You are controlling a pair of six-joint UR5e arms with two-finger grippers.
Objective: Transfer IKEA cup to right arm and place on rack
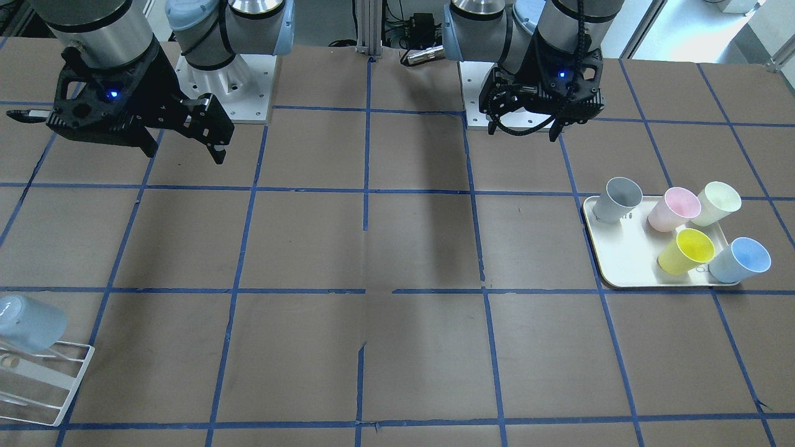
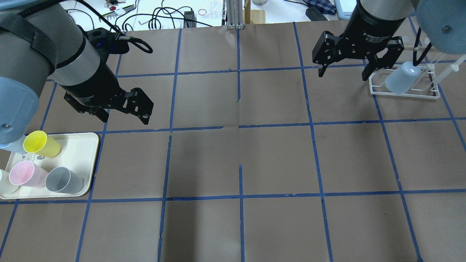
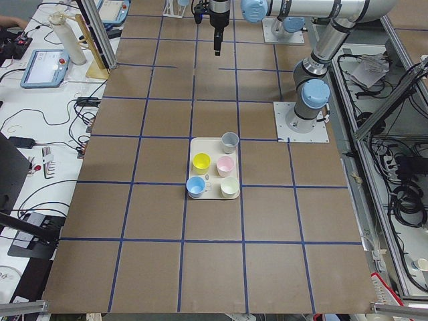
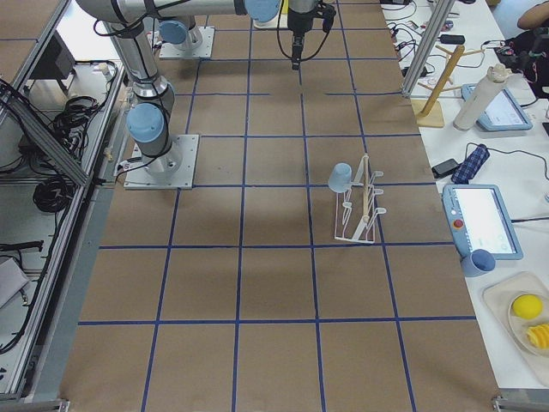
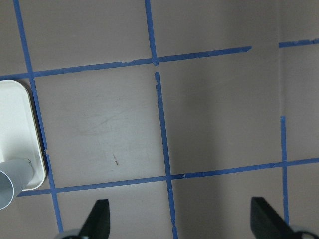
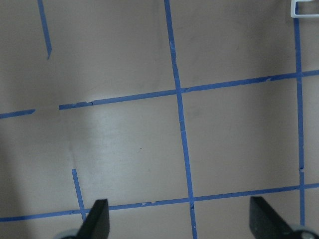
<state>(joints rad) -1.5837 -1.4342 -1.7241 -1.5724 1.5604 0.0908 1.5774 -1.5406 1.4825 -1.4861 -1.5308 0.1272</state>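
1. Exterior front-facing: the IKEA cup (image 1: 31, 323) sits mouth-down on the rack (image 1: 75, 386), so the placing looks done. The right arm (image 1: 99, 25) hangs well apart from the rack, on its robot side, with the right jaws wide and empty.
2. Overhead exterior: the right jaws are raised and point down at the desk (image 2: 240, 160). Any retreat should go up and away from the rack, so as not to knock the cup.
3. Exterior left: far from the rack, the cream tray (image 3: 204, 144) holds five other cups (image 3: 201, 161). The rack itself is probably the white sliver at the top edge.
4. Exterior right: the cup leans at the rack's robot-side end and looks stable.
5. Left wrist-mounted: the left jaws are wide with bare desk between them, and no rack is in sight.
6. Right wrist-mounted: the right jaws are wide and hold nothing. A corner of the rack shows at top right.
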